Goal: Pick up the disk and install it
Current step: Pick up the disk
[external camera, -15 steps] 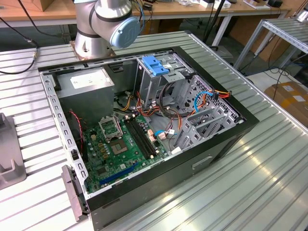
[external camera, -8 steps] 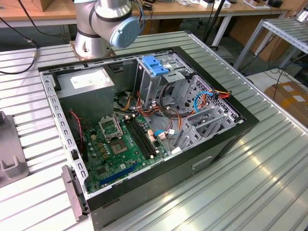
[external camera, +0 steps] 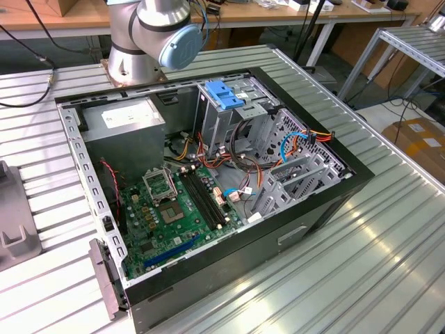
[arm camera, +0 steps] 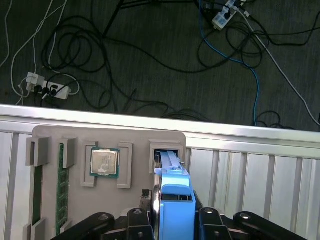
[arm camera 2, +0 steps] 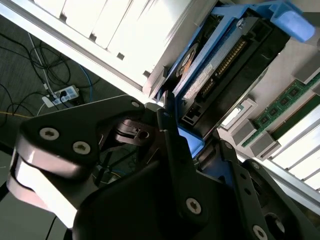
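Edgewise, the disk (arm camera: 170, 167) stands in a slot of the grey holder tray (arm camera: 75, 137), blue rail outward, probably so it can be gripped by its flat sides. The gripper (arm camera: 176, 200) straddles it, jaws apparently pinching those sides, though the contact is partly hidden. A processor chip (arm camera: 105, 162) sits just beside.

Disk (arm camera: 174, 197): dark flat drive framed by bright blue side rails with end tabs. It stood on edge in a slot of the grey tray (arm camera: 135, 142), at 3 o'clock from the processor (arm camera: 105, 162). In the second wrist view the disk (arm camera 2: 222, 62) showed its connector edge.
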